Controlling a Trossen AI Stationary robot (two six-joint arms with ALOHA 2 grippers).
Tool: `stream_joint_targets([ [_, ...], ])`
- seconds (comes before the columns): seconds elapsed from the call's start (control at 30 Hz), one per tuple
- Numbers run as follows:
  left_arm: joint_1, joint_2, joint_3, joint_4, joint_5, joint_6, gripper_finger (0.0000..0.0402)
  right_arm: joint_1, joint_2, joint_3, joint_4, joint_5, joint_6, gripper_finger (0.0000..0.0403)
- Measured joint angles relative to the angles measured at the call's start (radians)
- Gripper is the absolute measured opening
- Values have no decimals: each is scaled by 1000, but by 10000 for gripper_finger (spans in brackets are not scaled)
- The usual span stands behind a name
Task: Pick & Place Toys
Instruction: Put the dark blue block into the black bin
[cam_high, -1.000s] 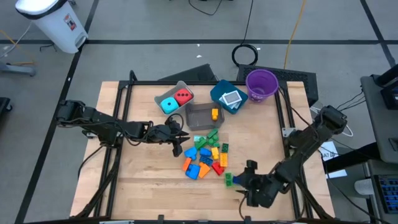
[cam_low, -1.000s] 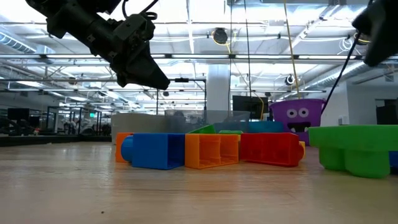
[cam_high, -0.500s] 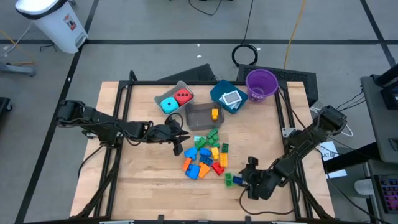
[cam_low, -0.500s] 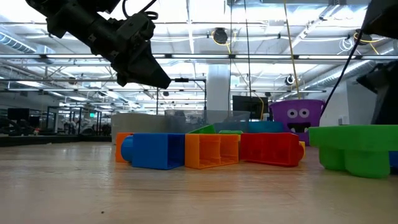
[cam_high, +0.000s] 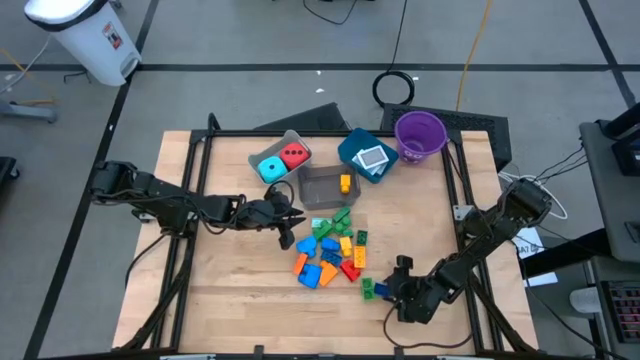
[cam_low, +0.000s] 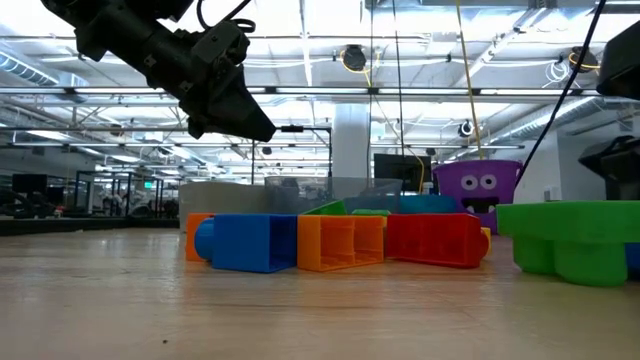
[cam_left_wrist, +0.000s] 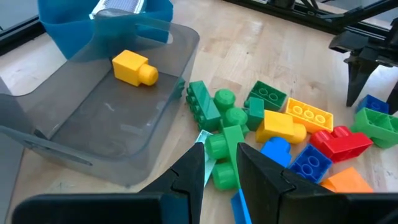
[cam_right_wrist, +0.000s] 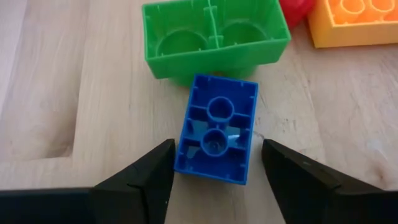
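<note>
Your right gripper (cam_right_wrist: 214, 177) straddles the upturned blue brick (cam_right_wrist: 216, 129) with fingers open, the brick touching the green brick (cam_right_wrist: 214, 38) beside the pile; closing skewed could squirt it away, while your left gripper (cam_left_wrist: 214, 171) hangs nearly shut, empty.

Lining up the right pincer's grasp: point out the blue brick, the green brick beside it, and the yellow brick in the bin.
blue brick (cam_right_wrist: 216, 129): right wrist view, hollow underside.
green brick (cam_right_wrist: 214, 37): right wrist view, hollow underside.
yellow brick (cam_left_wrist: 133, 67): left wrist view, top face.

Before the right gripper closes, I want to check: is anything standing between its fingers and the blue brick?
Nothing visible. The right gripper is open with the blue brick lying between its fingers; the green brick sits just beyond it.
</note>
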Motion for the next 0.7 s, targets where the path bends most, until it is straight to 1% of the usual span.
stream_joint_targets([
  [0.1, 0, 0, 0, 0, 0, -2, 99, -1, -3, 0, 3, 1, 4, 185],
  [0.17, 0, 0, 0, 0, 0, -2, 99, -1, -13, -1, 1, -2, 4, 158],
  [0.27, 0, 0, 0, 0, 0, -2, 99, -8, -42, -4, -9, -4, -5, 113],
  [0.33, 0, 0, 0, 0, 0, -2, 99, -14, -72, -7, -20, 12, -7, 94],
  [0.5, 0, 0, 0, 1, -1, -1, 99, -45, -178, -4, -16, 40, -35, 95],
  [0.7, 0, 0, 0, 1, -1, -1, 99, -76, -292, -4, 9, 243, -148, 95],
])
